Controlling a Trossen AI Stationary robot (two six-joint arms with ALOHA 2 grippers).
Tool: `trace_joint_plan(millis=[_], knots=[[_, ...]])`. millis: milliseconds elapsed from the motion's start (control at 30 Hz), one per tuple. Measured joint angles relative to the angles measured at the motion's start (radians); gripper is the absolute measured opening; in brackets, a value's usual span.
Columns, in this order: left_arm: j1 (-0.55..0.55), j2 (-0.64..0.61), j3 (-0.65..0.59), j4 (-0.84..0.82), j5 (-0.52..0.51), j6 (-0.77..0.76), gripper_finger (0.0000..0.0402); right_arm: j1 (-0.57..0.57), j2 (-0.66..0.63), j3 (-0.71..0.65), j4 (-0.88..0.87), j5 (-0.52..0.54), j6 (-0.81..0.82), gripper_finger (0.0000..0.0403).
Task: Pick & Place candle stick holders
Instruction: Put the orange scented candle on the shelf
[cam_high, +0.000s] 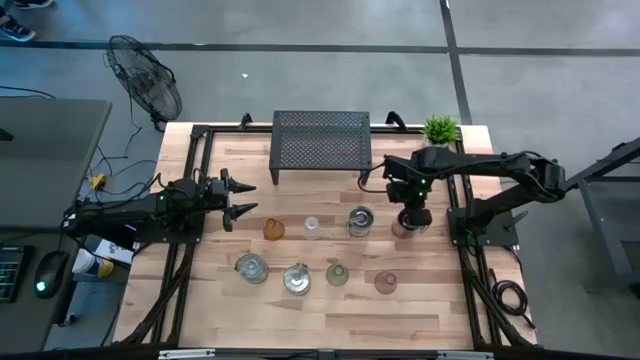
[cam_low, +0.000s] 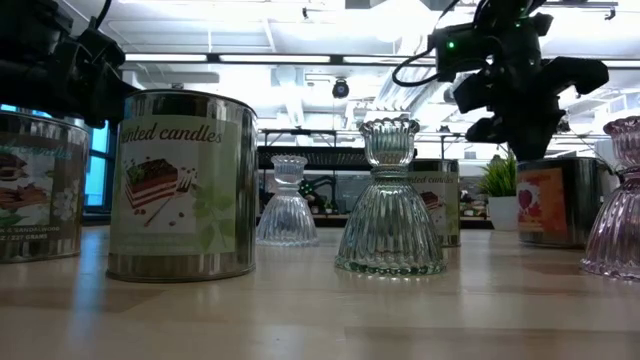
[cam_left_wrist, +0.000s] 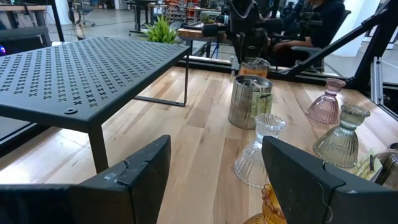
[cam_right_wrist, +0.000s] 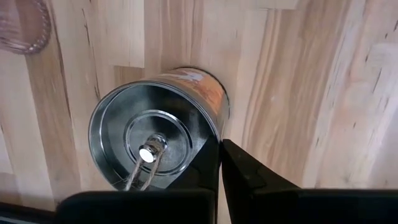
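Risk: right tool (cam_right_wrist: 219, 163), fingers pressed together on the silvery tin holder (cam_right_wrist: 158, 127) rim, may tip it when lifting; left tool (cam_high: 240, 197) spread, idle.

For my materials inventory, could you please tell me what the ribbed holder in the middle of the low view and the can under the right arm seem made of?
The ribbed holder looks like clear pressed glass: see-through, fluted. The can looks like shiny tin-type metal with a printed label: mirror-like inside.

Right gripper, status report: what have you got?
Right gripper shut, on silver tin holder's rim, gripping. Left gripper open, waiting beside amber holder. Nothing blocking.
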Motion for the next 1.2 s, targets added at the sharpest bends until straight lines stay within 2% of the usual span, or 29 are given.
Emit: trace_joint_plan(millis=[500,1000,1200], knots=[[0.000,0.000,0.000,0.000,0.000,0.000,0.0248,-0.059,-0.002,0.147,-0.133,0.031,0.022,0.0000],[0.000,0.000,0.000,0.000,0.000,0.000,0.0248,-0.113,-0.003,0.153,-0.128,0.043,0.017,0.0000],[0.000,0.000,0.000,0.000,0.000,0.000,0.0248,-0.113,-0.003,0.203,-0.167,0.059,0.016,0.0000]])
